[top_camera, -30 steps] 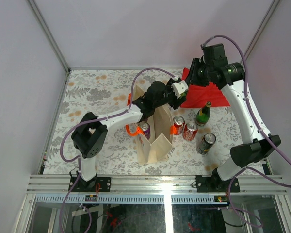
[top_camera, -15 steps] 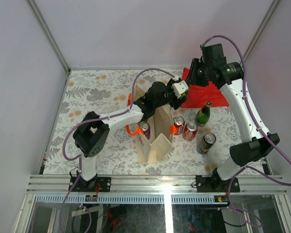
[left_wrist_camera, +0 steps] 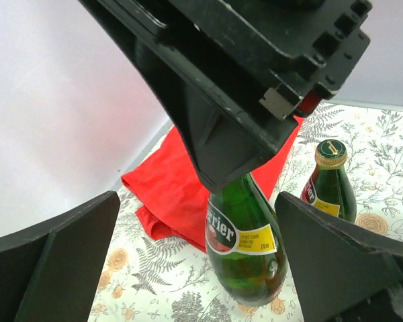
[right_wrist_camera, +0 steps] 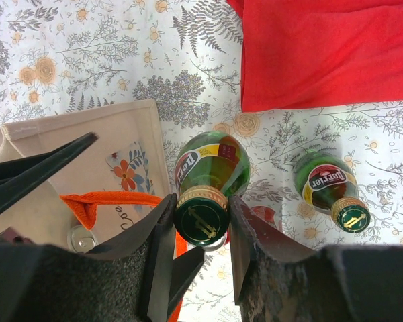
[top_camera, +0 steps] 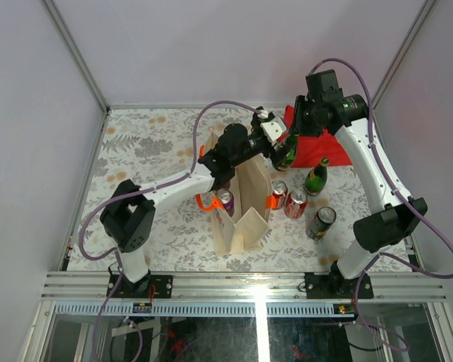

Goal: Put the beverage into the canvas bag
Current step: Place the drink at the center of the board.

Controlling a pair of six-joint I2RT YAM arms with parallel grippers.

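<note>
"Perrier" on near green bottle (left_wrist_camera: 245, 241) label; "Perrier" on far green bottle (right_wrist_camera: 328, 182) label

Top view: bright, even, diffuse light from overhead; shadows beside the canvas bag (top_camera: 238, 226) are soft and short. One hard glare patch sits on the metal rail (top_camera: 260, 290) at the near edge. The frame posts splay outward toward the corners, a wide-lens effect. Left wrist view: left fingers (left_wrist_camera: 54, 261) near-black and underexposed; wall (left_wrist_camera: 54, 100) pale and washed out, tinged pink near the red cloth (left_wrist_camera: 168, 194); green bottle (left_wrist_camera: 245, 241) sharp, with small highlights. Right wrist view: right fingers (right_wrist_camera: 154, 261) dark and blurred; tablecloth (right_wrist_camera: 87, 67) print crisp.
</note>
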